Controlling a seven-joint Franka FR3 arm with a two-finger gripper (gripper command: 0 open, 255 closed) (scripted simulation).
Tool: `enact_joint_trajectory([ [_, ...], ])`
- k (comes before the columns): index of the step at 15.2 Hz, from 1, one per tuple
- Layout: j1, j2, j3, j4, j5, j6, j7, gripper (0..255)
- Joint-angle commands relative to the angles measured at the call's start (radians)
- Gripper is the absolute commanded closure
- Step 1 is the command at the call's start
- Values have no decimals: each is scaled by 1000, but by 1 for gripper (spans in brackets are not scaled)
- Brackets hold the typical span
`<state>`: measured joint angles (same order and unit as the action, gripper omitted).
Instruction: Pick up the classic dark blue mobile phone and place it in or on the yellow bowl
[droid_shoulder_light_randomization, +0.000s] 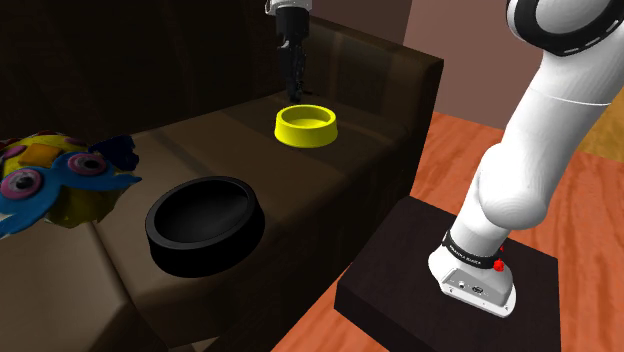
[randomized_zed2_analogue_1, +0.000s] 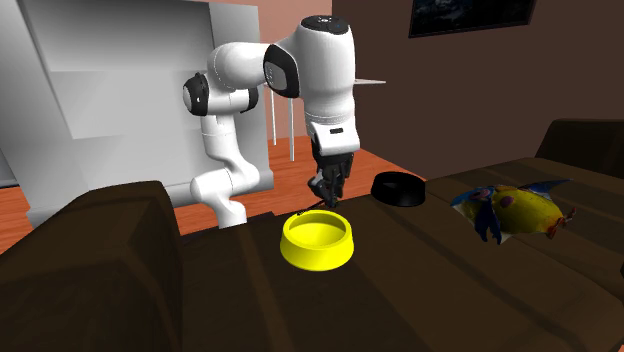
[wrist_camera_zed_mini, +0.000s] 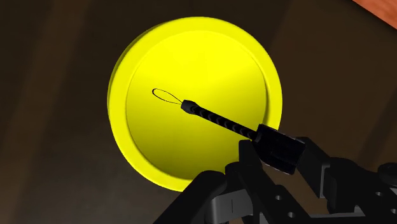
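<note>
Shoulder view: the arm (droid_shoulder_light_randomization: 545, 150) runs out of frame at 2 o'clock, and the plush toy (droid_shoulder_light_randomization: 60, 180) is cropped at 9 o'clock. Wrist view: the fingers (wrist_camera_zed_mini: 251, 168) of the hand (wrist_camera_zed_mini: 280, 159) clasp and cover most of the mobile phone (wrist_camera_zed_mini: 275, 145), whose colour is too dark to tell. Second exterior view: the wall picture (randomized_zed2_analogue_1: 470, 15) is cropped at 1 o'clock.

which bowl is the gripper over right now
The yellow bowl: the gripper, holding the phone, hangs directly above it. The black bowl sits farther along the sofa, beside the colourful toy.
</note>
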<state>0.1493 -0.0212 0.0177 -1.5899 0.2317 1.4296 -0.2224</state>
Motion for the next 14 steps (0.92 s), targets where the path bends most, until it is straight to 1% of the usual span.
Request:
enact_joint_trajectory([
  [1,1,-8,1,-36,-1,28,-5,255],
  [6,2,-20,2,-119,-1,97,-19,255],
  [14,2,-21,2,-125,-1,102,-20,255],
])
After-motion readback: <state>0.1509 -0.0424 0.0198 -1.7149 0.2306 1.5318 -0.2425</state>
